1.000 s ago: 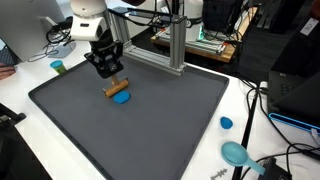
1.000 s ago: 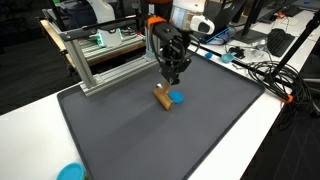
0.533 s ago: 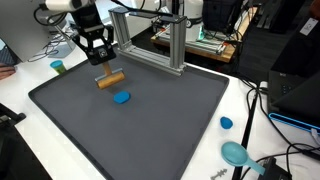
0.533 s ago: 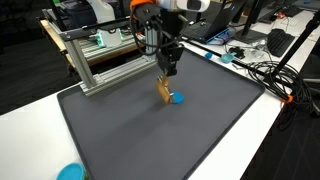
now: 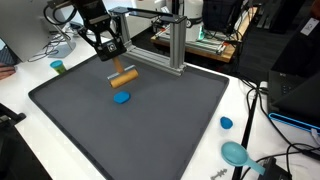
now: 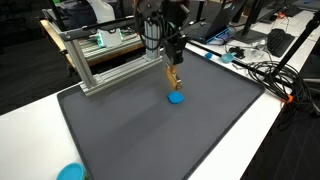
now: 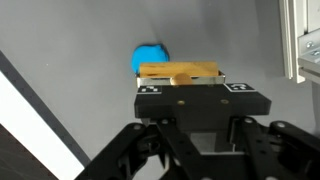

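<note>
A small green cup (image 5: 57,67) stands at the far left of the white tabletop (image 5: 18,95) while, in an exterior view, the Franka arm's fingers (image 5: 113,60) are closed tight on a wooden roller (image 5: 123,76) and hold it in the air above the dark grey mat (image 5: 160,125). A blue disc (image 5: 121,98) lies on the mat just below the roller, apart from it. Farther right stand an aluminium frame (image 5: 176,45) and, off the mat's right edge, a blue cap (image 5: 226,124)
</note>
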`<state>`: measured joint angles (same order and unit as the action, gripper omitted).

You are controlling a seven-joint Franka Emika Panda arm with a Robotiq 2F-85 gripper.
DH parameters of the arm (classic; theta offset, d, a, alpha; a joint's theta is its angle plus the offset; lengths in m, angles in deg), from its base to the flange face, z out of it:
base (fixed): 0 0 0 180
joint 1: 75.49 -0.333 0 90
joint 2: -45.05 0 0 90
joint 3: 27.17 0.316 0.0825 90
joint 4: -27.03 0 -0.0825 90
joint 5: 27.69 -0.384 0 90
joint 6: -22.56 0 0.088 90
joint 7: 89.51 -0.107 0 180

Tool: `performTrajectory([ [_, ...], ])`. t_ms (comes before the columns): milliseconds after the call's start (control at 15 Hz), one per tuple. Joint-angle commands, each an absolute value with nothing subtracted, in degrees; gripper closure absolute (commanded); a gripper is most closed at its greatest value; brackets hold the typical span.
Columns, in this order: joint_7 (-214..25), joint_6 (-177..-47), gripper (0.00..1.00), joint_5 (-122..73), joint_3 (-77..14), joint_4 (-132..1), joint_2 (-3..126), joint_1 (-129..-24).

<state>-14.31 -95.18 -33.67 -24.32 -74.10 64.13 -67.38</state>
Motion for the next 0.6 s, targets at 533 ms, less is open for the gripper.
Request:
performTrajectory([
  [533,-32.5,-104.51,0.78,-35.95,-24.22,-73.58,68.25,-68.61],
])
